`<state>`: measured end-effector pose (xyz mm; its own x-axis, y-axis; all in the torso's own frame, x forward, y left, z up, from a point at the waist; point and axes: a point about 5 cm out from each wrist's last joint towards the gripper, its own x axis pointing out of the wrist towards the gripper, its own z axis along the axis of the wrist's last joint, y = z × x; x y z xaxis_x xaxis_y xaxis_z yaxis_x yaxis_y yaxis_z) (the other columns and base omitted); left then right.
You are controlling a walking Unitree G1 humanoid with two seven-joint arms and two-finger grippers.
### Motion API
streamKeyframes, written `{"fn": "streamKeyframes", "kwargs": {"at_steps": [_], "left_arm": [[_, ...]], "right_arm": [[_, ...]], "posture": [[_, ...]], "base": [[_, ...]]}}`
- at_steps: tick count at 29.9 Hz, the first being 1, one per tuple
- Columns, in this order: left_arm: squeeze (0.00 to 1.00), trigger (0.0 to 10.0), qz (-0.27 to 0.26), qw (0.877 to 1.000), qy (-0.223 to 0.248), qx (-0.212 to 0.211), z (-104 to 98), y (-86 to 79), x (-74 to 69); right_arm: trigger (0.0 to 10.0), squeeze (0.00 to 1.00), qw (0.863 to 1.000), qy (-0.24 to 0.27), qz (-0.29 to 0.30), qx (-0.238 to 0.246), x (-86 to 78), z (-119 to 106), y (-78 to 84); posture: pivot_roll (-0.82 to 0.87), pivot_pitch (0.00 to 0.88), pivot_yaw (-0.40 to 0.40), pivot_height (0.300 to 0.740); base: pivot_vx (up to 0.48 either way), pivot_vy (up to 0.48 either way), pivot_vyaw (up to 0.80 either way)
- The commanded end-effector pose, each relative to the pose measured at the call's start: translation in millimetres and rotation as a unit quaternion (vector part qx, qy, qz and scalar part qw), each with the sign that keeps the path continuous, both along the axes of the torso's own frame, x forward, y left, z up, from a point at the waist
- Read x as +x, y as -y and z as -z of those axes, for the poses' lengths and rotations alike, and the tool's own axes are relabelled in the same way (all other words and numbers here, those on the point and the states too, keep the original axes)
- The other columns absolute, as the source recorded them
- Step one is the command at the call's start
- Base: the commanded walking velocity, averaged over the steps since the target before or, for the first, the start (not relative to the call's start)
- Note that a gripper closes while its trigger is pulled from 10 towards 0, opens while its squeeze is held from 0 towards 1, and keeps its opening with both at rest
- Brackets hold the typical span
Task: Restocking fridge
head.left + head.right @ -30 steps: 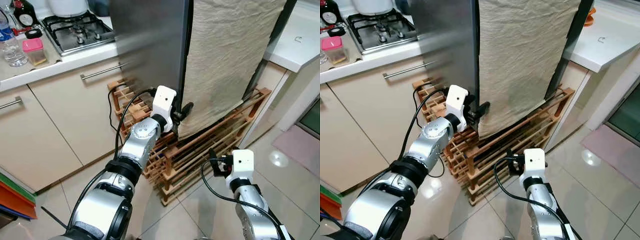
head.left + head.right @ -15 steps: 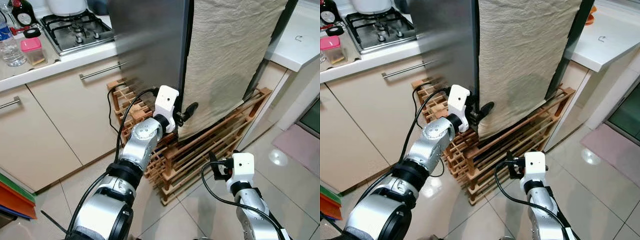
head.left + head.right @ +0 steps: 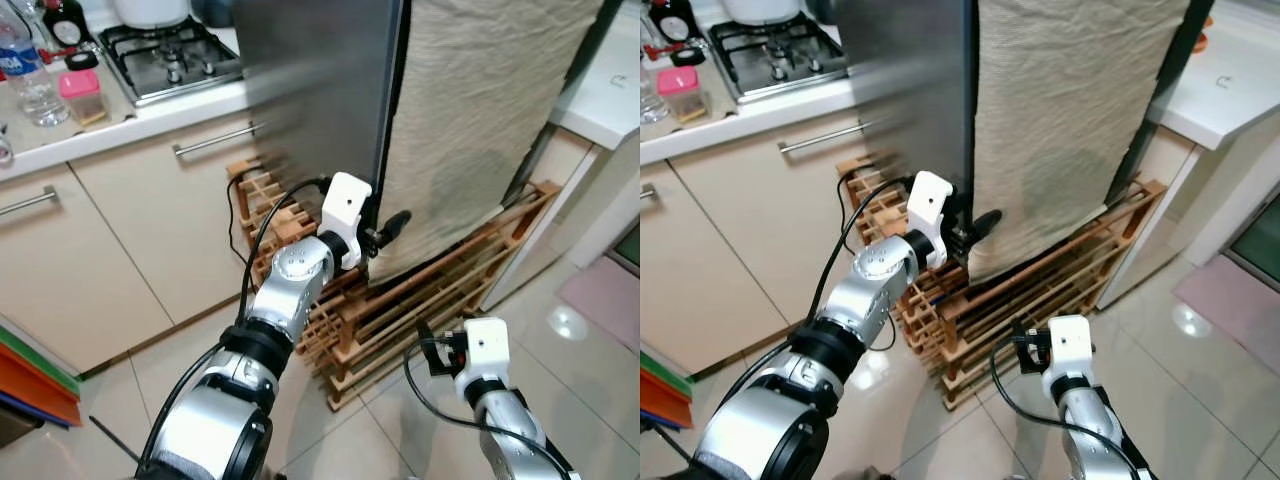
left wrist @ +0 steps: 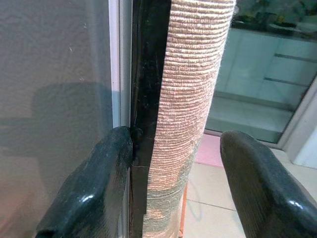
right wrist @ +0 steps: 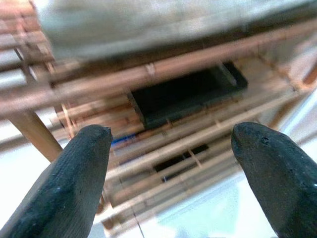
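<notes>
Fridge (image 3: 310, 90) at our twelve o'clock, its door edge draped in beige cloth (image 3: 480, 110).
Our left gripper (image 4: 168, 163) spreads wide astride that edge; our right gripper (image 5: 171, 163) gapes at five o'clock before the wooden rack (image 3: 440, 290).

Fridge (image 3: 310, 90) cut off by the upper frame edge; its front hidden under a beige cloth (image 3: 480, 110). Wooden rack (image 5: 163, 74) blurred in the right wrist view.
</notes>
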<state>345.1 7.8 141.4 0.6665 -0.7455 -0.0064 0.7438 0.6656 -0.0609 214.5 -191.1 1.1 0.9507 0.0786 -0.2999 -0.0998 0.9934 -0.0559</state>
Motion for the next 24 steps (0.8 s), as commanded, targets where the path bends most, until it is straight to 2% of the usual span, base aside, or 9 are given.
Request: {"fn": "streamKeyframes", "kwargs": {"at_steps": [1,2,11,15,17,20,21,24], "left_arm": [[0.0,10.0,0.113,0.993,0.002,-0.032,-8,52.0,-27.7],[0.0,10.0,0.131,0.991,0.006,-0.04,-13,57.9,-31.7],[0.0,10.0,0.194,0.978,0.025,-0.078,-35,74.0,-46.7],[0.0,10.0,0.23,0.965,0.032,-0.118,-52,79.2,-56.5],[0.0,10.0,0.259,0.95,0.03,-0.173,-73,76.7,-63.7],[0.0,10.0,0.271,0.942,0.029,-0.194,-84,74.2,-66.2],[0.0,10.0,0.279,0.937,0.033,-0.208,-94,71.5,-68.6],[0.0,10.0,0.28,0.933,0.031,-0.226,-104,67.7,-69.5]], "right_arm": [[10.0,0.0,1.0,-0.014,0.012,-0.004,-4.3,6,5.5],[10.0,0.0,1.0,-0.02,0.013,-0.006,-6.3,10,6.3],[10.0,0.0,1.0,-0.024,0.006,-0.001,-6.1,12,3.1],[10.0,0.0,1.0,-0.027,0.002,0.0,-6.2,14,1.2],[10.0,0.0,0.999,-0.037,-0.004,0.0,-7.7,17,-1.1],[10.0,0.0,0.999,-0.046,-0.01,0.0,-9.4,19,-1.9],[10.0,0.0,0.998,-0.066,-0.015,-0.006,-15.4,26,-0.5],[10.0,0.0,0.995,-0.102,-0.013,-0.015,-26.7,39,6.3]], "posture": [[-0.1,0.0,0.043,0.74],[-0.1,0.0,0.045,0.74],[-0.1,0.0,0.049,0.74],[-0.1,0.0,0.049,0.74],[-0.09,0.0,0.049,0.74],[-0.09,0.0,0.047,0.74],[-0.09,0.0,0.046,0.74],[-0.08,0.0,0.043,0.74]], "base": [[0.0,0.0,0.0],[0.0,0.0,0.0],[0.0,0.0,0.0],[0.0,0.0,0.0],[0.0,0.0,0.0],[0.0,0.0,0.0],[0.0,0.0,0.0],[0.0,0.0,0.0]]}}
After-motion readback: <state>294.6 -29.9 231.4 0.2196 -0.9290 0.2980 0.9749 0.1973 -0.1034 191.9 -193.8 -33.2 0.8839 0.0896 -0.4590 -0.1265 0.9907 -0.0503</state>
